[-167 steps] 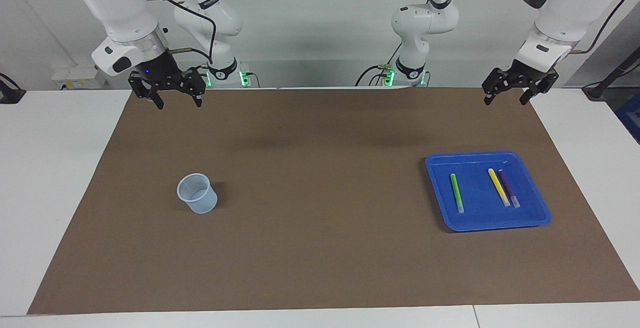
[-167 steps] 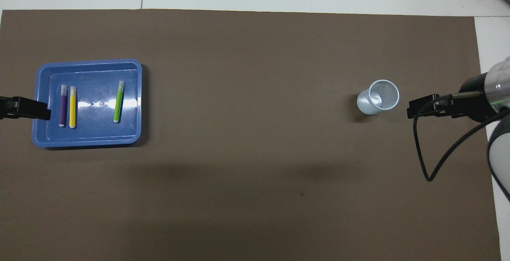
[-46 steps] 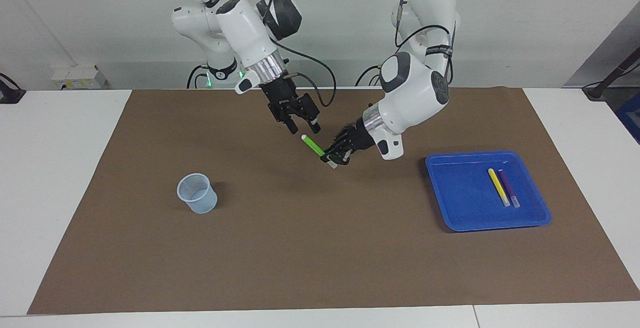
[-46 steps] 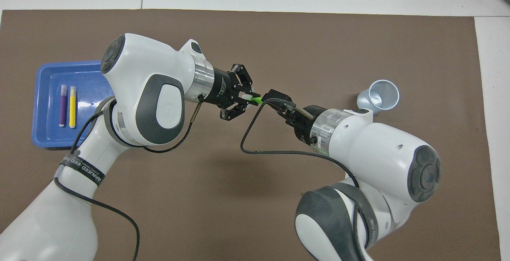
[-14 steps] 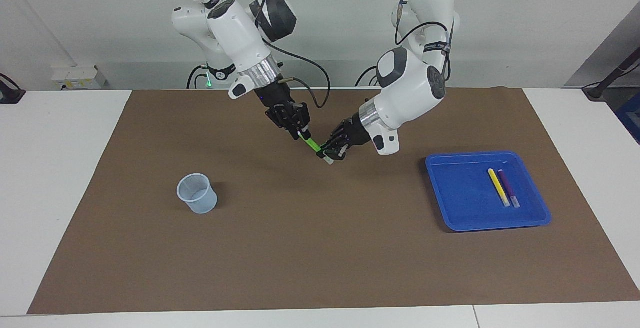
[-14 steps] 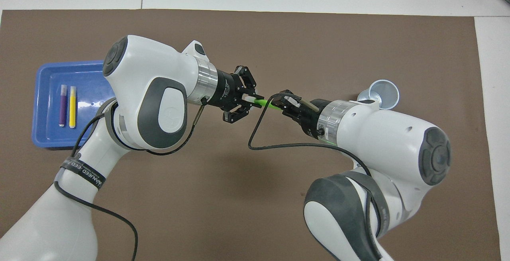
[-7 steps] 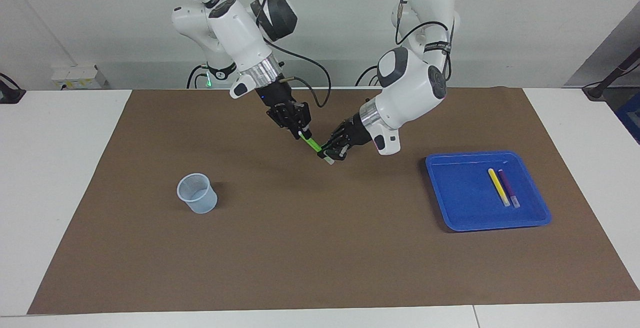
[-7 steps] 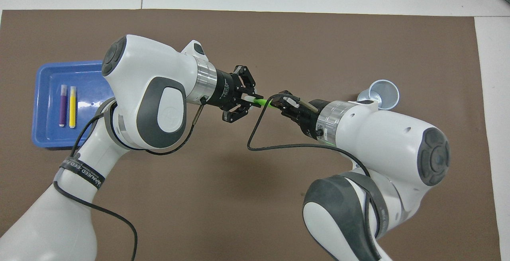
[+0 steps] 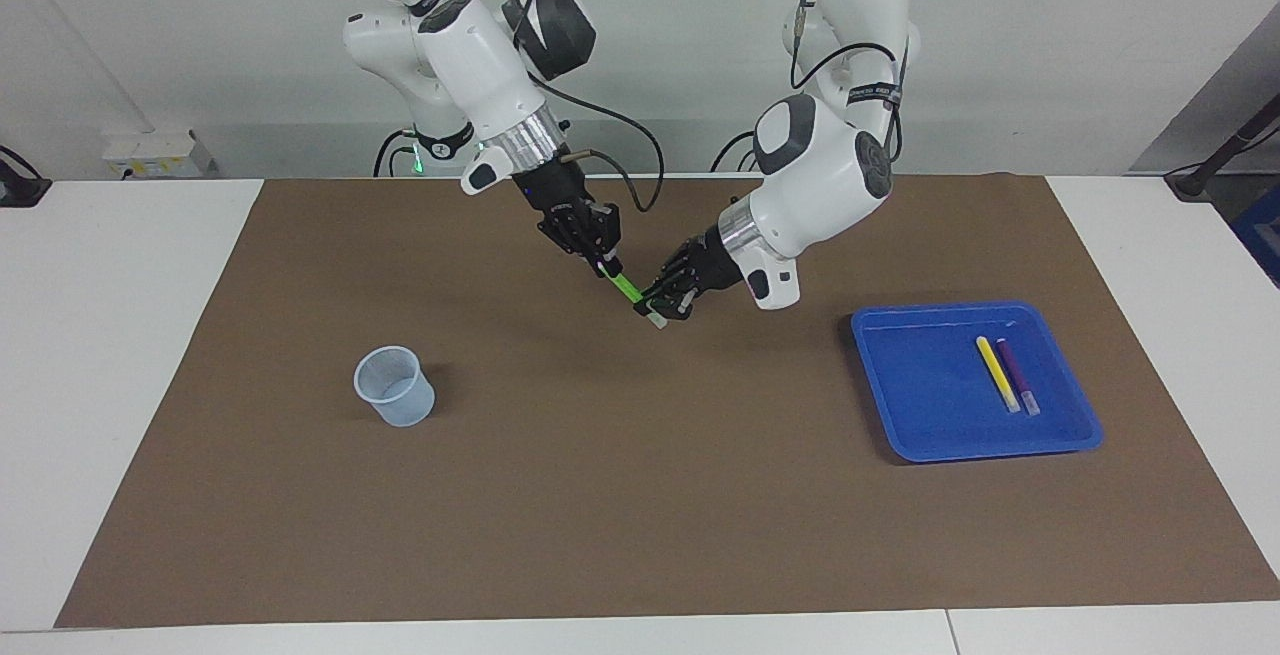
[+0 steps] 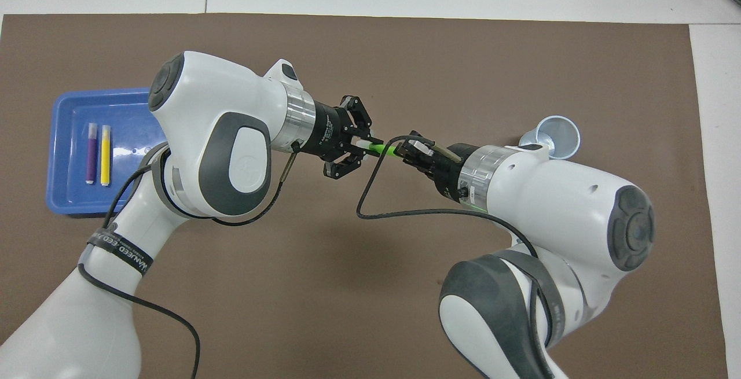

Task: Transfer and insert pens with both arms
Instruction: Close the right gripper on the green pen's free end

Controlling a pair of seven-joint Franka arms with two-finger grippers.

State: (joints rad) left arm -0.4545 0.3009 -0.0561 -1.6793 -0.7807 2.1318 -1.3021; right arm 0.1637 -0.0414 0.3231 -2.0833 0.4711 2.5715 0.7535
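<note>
Pens, three in all: one green pen (image 9: 627, 287) held in the air over the middle of the brown mat (image 9: 640, 495), and two lying in the blue tray (image 9: 905, 415) toward the left arm's end of the tabletop (image 9: 110, 335). In the tray the yellow pen (image 9: 997, 373) and the purple pen (image 9: 1016, 375) lie side by side, just beside each other, both well apart from the green one.

Two arms meet over the mat between the tray and the single translucent cup (image 9: 395, 386). The left claw (image 9: 663, 305), coming from the tray's side, is closed on the pale-ended lower part of the green pen. The right claw (image 9: 606, 266), coming from the cup's side, is closing on the pen's upper end. The pen thus spans the short gap between the two claws, tilted, its higher end toward the right claw.

One cup stands upright on the mat toward the right arm's end, well apart from the tray. In the overhead view it is partly covered by the right arm (image 10: 556, 205).
</note>
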